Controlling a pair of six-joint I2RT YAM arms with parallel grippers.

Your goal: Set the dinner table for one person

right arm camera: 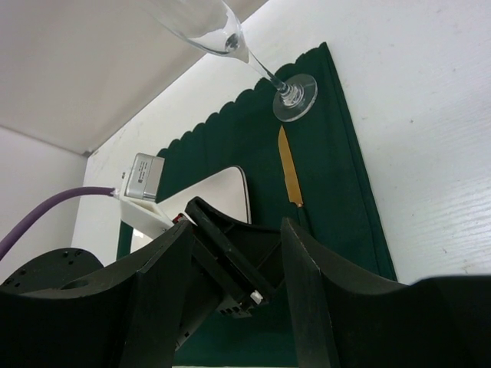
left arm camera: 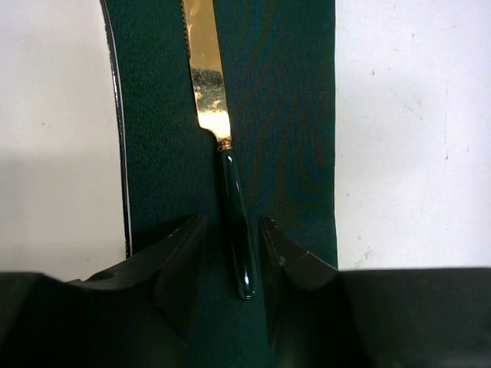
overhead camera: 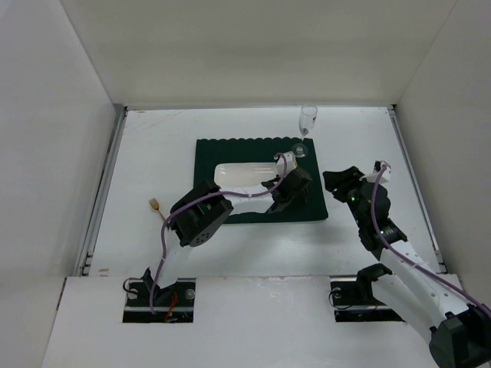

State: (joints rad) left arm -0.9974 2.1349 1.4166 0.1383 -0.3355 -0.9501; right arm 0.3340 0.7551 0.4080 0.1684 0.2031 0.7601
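The knife (left arm camera: 230, 192) lies flat on the green placemat (left arm camera: 291, 153), in the strip between the plate (overhead camera: 242, 175) and the mat's right edge, the usual spot for a knife in a single setting. The left gripper (left arm camera: 232, 221) sits low over the dark handle with its jaws a little apart. A sliver of mat shows on each side of the handle, so it appears to grip nothing. The right gripper (right arm camera: 236, 228) hangs to the right of the mat, jaws partly open and empty, likely kept out of the way. The dinner table (overhead camera: 153, 153) is the white surface under everything, with the mat near its middle.

Only the left wrist view shows the gaps beside the handle; from above, the arm hides nearly all of the knife. The overhead view alone shows a small gold item (overhead camera: 156, 205), possibly a fork, on the bare table well left of the mat. The right wrist view shows the wine glass (right arm camera: 295, 96) standing at the mat's far right corner, beyond the blade tip.
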